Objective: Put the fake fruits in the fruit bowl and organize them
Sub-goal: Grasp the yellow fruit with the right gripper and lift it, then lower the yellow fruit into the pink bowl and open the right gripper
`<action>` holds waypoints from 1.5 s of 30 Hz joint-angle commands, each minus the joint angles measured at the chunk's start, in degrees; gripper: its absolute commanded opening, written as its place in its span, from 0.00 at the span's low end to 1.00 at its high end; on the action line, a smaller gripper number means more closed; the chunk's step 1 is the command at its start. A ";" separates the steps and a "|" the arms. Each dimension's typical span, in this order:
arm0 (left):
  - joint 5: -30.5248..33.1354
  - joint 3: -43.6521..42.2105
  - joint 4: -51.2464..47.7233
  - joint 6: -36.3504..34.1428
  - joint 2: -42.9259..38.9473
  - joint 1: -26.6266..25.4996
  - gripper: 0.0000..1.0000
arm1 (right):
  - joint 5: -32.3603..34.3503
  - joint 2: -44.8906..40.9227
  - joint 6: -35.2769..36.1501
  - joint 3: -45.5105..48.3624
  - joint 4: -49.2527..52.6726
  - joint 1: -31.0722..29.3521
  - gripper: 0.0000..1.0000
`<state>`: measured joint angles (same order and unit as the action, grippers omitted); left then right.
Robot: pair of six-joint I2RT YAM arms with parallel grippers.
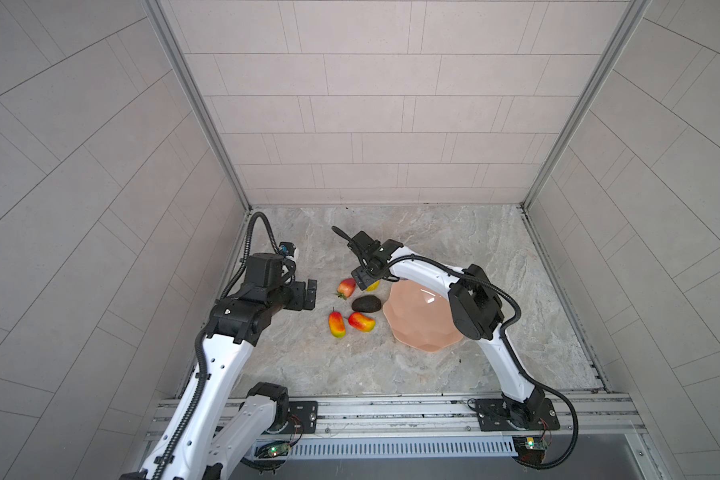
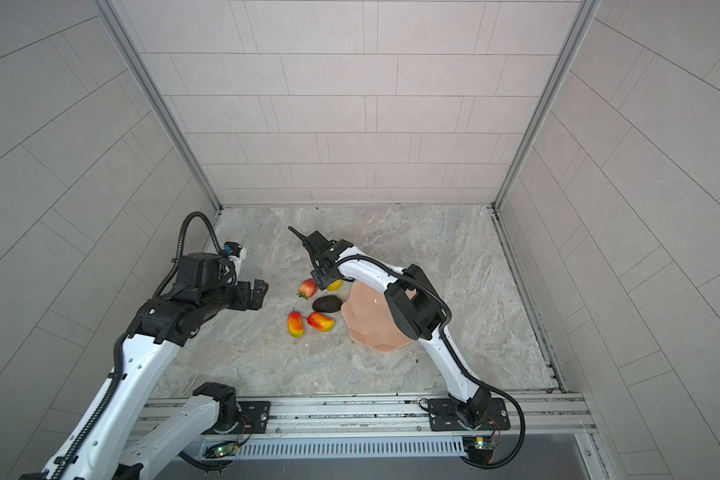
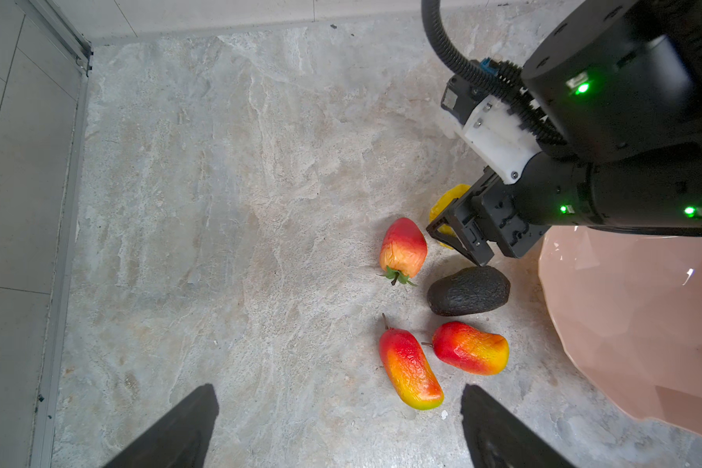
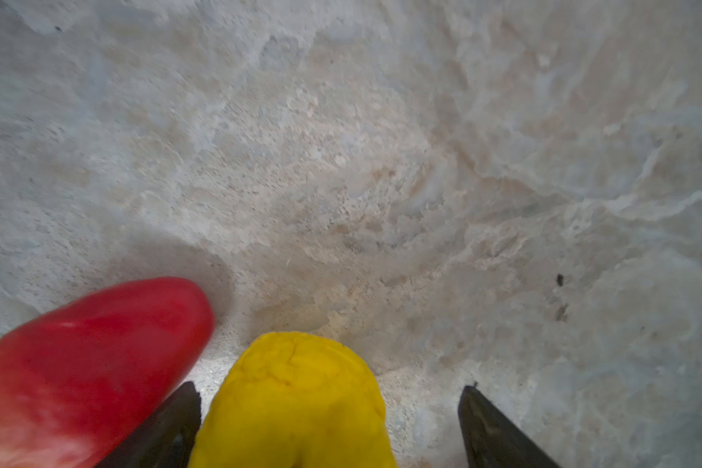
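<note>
Marble tabletop (image 1: 433,365), tiled booth. Fruit bowl (image 1: 425,347): empty, with all five fruits on the table beside it. Left gripper (image 3: 340,391): jaws wide, holding nothing. Right gripper (image 4: 328,389): jaws apart astride the yellow fruit (image 4: 296,397), not yet gripping. Avocado (image 3: 468,290), mangoes (image 3: 410,368) (image 3: 471,347), strawberry (image 3: 403,249): loose nearby. Risk: finger may shove the strawberry; the round yellow fruit may squirt out

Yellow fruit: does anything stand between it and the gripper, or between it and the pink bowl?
Nothing visible does. The right gripper straddles the yellow fruit with open jaws, and the bowl sits right beside it. The avocado and strawberry lie off that path.
</note>
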<state>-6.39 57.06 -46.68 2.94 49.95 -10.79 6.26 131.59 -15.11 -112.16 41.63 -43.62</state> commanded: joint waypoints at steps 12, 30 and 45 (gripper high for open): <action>2.11 5.53 -5.18 -0.74 -0.56 0.11 1.00 | -2.62 -6.52 -0.87 4.72 -4.77 0.37 0.35; 3.19 9.54 -8.52 -0.45 0.94 0.12 1.00 | 2.56 -51.94 2.64 47.39 -10.43 0.33 0.31; 4.08 11.58 -11.39 0.95 -0.50 0.03 1.00 | 4.29 -45.24 -0.96 60.36 -20.59 1.03 0.30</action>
<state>-3.51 66.63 -55.59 3.57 50.76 -10.79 9.45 84.20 -14.46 -52.75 23.81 -42.96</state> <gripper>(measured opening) 0.996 0.415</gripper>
